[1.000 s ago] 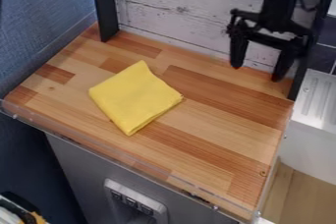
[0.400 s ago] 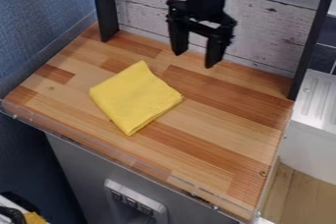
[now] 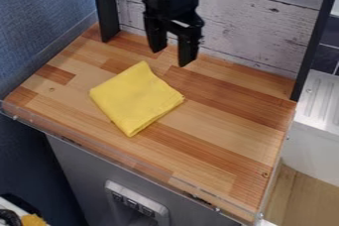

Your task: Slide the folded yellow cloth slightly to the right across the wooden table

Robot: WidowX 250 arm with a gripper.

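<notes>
- Your wooden bench (image 3: 218, 145) meets pale boards (image 3: 258, 31);
- left of its middle, your yellow cloth (image 3: 136, 98) lies flat, folded probably for neatness;
- near the back edge, your claw (image 3: 171, 57) hangs wide open, empty, clear of the cloth

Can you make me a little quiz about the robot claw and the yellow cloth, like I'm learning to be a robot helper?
1. Pick one: What is the cloth lying on?
A) a plate
B) the wooden counter
C) a chair

2. True or false: The claw has its two fingers apart.

3. Fill in the blank: The wall behind the counter is made of whitish ____.

Key: 1. B; 2. true; 3. boards
</notes>
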